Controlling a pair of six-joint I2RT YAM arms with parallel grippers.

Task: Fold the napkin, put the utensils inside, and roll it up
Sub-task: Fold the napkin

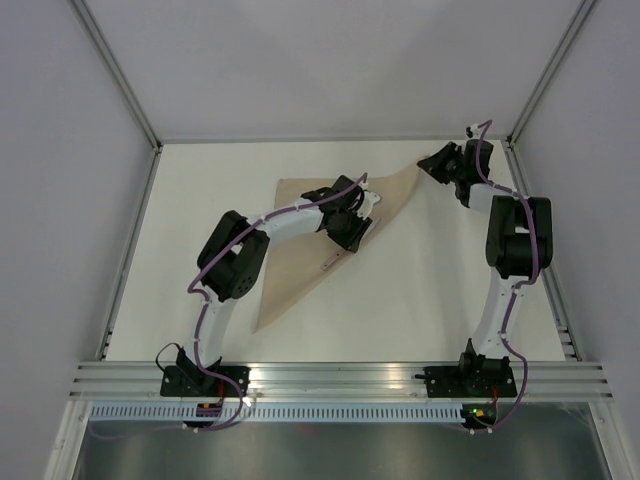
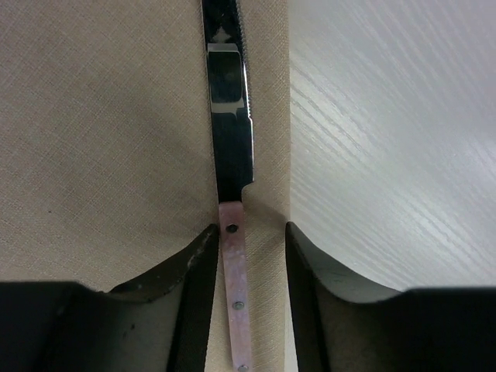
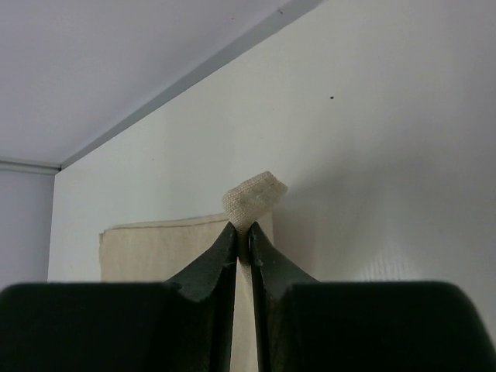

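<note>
Your left claw (image 2: 249, 232) is standing open low over the napkin (image 2: 101, 139). The knife (image 2: 231, 147) is lying between its fingers (image 2: 198, 287), and cloth is showing on both sides of the pink handle, so nothing is being gripped there. The knife is resting flat on the napkin, running just inside the cloth's edge, with bare table (image 2: 387, 155) beside it.

Your right claw (image 3: 242, 239) is pinching one corner of the napkin tight, and a small loop of cloth is poking out past the tips. From overhead, that corner is sitting at the back right, and the rest of the cloth is lying as a folded triangle stretching toward the near left.

To my eye you are setting the knife down. To do this well, be raising the left claw straight up with the jaws parted, so that neither finger is dragging the handle or snagging the weave. Be minding the right claw as well, because any tug on that corner is likely to be sliding the cloth under the knife. Be checking, too, that the knife is lying parallel to the edge before any rolling.
</note>
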